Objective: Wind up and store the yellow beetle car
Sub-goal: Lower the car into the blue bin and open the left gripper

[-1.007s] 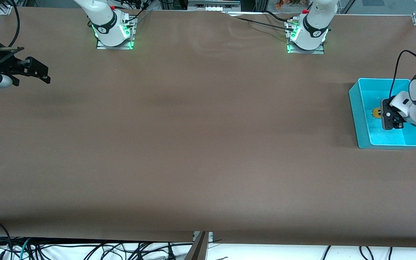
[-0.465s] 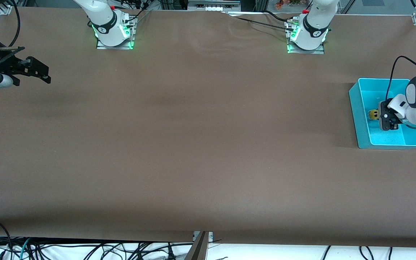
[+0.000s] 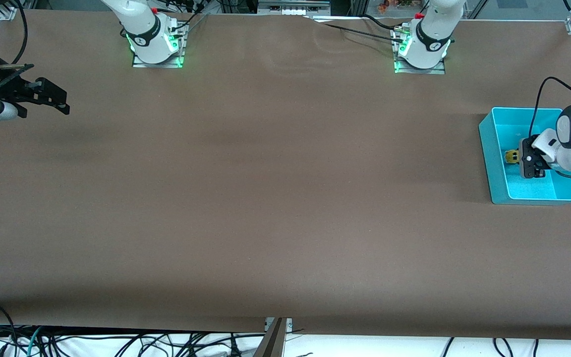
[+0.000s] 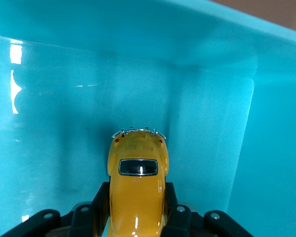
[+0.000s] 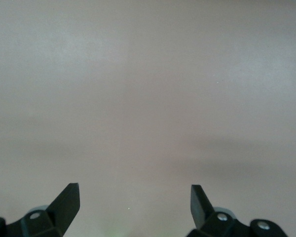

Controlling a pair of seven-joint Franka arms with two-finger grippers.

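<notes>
Jaws around yellow beetle car [image 4: 136, 190]

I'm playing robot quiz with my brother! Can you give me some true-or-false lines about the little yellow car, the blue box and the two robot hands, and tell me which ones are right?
1. The car is inside the bin. True.
2. The right tool holds the car. False: the left tool has it between its fingers; the right one holds nothing.
3. The bin stands at the left arm's end of the table. True.
4. The right tool is shut. False: its fingers stand wide apart, over bare table at the right arm's end.
5. The bin is full of toys. False: the car is the only toy seen in it.
</notes>
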